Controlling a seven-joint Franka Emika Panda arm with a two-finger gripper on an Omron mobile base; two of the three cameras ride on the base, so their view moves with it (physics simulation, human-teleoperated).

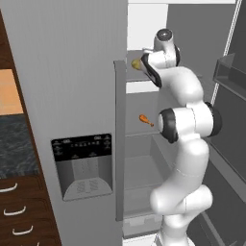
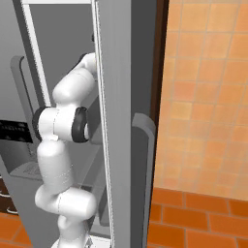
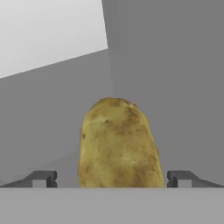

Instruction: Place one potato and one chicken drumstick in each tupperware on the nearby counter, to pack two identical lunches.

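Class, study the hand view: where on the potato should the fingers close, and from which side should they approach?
Grip the potato across its narrow middle, coming straight on along the hand's present line. It stands lengthwise between the open fingers, which already flank its two long sides, so closing there likely spans its shorter width. A drumstick lies on a lower fridge shelf.

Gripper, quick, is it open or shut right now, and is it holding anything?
Gripper: open, holding nothing; the potato sits between its fingertips, not yet gripped.
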